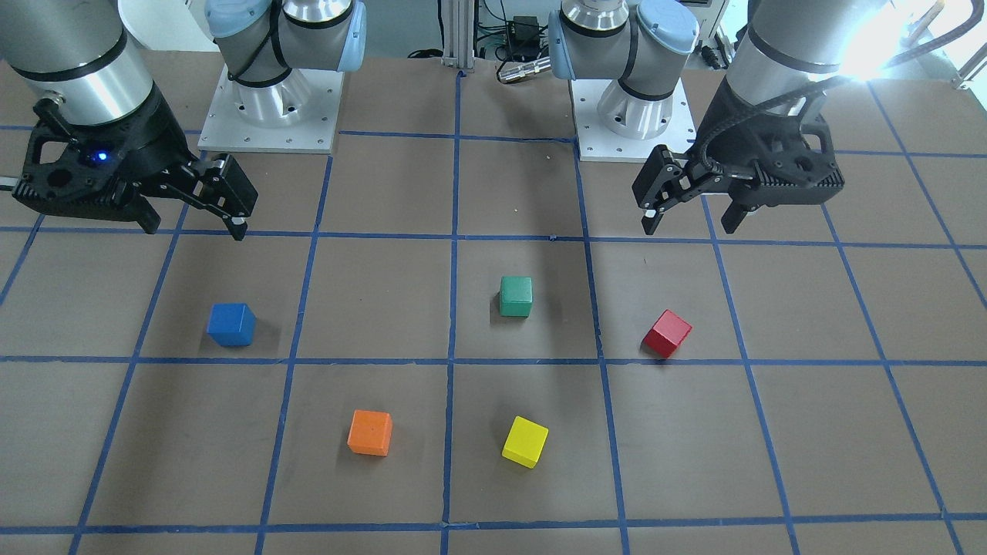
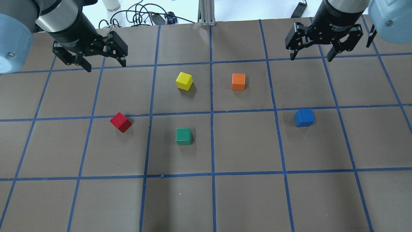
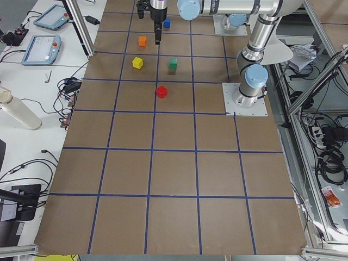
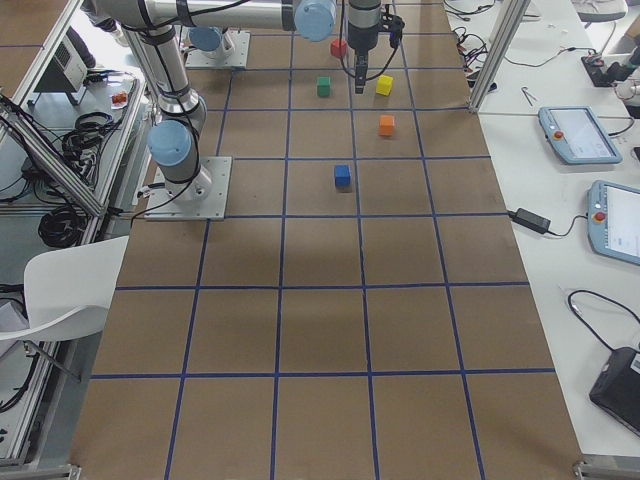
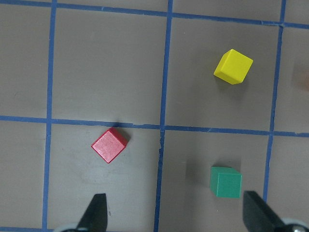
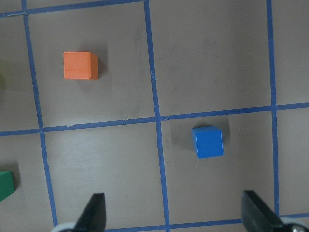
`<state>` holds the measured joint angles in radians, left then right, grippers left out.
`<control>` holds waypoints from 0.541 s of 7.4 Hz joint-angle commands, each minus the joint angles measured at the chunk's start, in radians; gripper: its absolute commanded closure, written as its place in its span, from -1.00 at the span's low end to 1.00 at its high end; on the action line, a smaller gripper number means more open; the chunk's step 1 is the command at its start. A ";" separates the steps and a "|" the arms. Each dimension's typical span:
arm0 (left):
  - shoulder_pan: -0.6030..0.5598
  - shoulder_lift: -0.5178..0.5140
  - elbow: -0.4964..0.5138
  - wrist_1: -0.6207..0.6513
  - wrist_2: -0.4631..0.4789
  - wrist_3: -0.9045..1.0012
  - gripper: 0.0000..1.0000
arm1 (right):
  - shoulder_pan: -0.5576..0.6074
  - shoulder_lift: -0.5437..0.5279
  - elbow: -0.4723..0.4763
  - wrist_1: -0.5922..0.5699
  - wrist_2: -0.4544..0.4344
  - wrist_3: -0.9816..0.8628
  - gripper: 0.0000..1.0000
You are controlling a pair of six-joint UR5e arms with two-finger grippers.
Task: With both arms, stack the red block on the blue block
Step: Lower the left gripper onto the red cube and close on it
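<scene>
Status at this moment: nothing is gripped and I judge the task not yet begun.

The left gripper (image 2: 105, 66) hangs high above the table (image 2: 244, 193) with its jaws spread wide and nothing between them. In its wrist view both fingertips (image 5: 96, 212) frame the bottom edge, with the red block (image 5: 110, 145) just ahead of the left one. The right gripper (image 2: 310, 58) hangs the same way, also spread and empty, and its own camera looks down on the blue block (image 6: 207, 142).

In the row nearest the robot's base, the red block sits on the left arm's side. It is turned at an angle to the tape grid (image 2: 211, 141) and lies just beside a grid line. The green block (image 2: 183, 136) lies between the two task blocks, closer to the red. The blue block rests on the right arm's side, roughly square to the grid and well apart from the red.

Farther out, the yellow block (image 2: 184, 81) and orange block (image 2: 238, 82) sit near each other, one on either side of the centre line.

I read the layout as deliberate. Each task block lies under a different arm, hence the call for both. Every cube has bare table around it, so fingers can descend on either side. The red block's turned faces likely require a wrist rotation first. The orange cube is the one to avoid confusing with it.
</scene>
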<state>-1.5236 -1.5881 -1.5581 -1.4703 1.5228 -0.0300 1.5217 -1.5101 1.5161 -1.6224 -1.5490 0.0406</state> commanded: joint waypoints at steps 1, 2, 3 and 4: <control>-0.006 0.013 -0.048 0.014 0.008 0.013 -1.00 | 0.000 0.001 0.001 -0.002 0.000 -0.004 -1.00; 0.003 0.011 -0.072 0.007 0.008 0.045 -1.00 | 0.000 0.002 0.001 -0.002 0.000 -0.005 -1.00; 0.020 -0.012 -0.107 0.027 0.010 0.048 -1.00 | 0.000 0.001 0.004 -0.002 0.000 -0.004 -1.00; 0.079 -0.036 -0.141 0.062 0.013 0.045 -1.00 | 0.000 0.001 0.006 -0.002 0.000 -0.005 -1.00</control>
<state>-1.4963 -1.5980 -1.6571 -1.4417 1.5323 0.0124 1.5217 -1.5092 1.5196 -1.6244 -1.5493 0.0364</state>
